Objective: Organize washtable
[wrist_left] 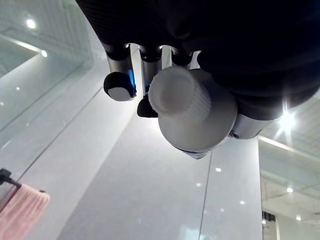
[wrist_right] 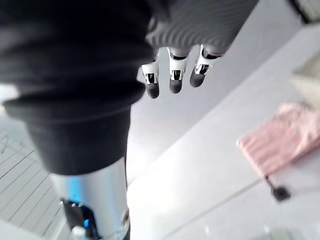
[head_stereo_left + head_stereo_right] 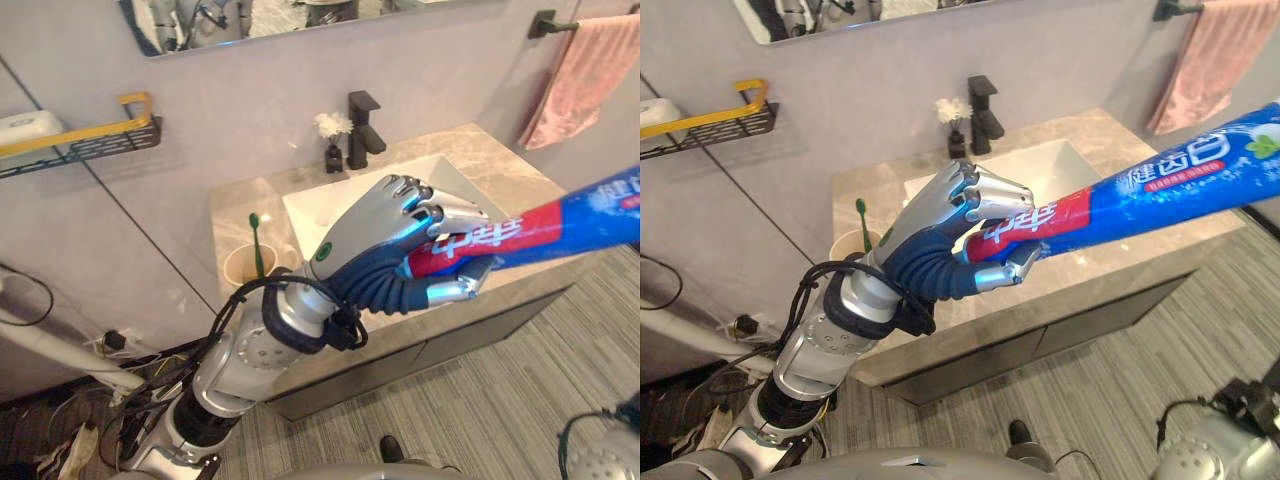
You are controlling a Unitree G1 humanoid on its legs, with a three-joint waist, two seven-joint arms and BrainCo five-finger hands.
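The left hand (image 3: 385, 235) is curled round the toothpaste tube (image 3: 570, 220) near its cap (image 1: 175, 95), and the long end at 3 o'clock could tip down and slip out.

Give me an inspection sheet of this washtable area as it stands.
Surface: stone counter with a white sink set in it.
Job's things: red-and-blue toothpaste tube held up in the air, white cap on; green toothbrush standing in a beige cup left of the sink.
Clutter: small vase with a white flower beside the black faucet.
Hands: left hand curled round the tube; right hand relaxed, holding nothing.
Cables: wires on the floor by the wall.
Surroundings: pink towel, wall shelf, mirror.
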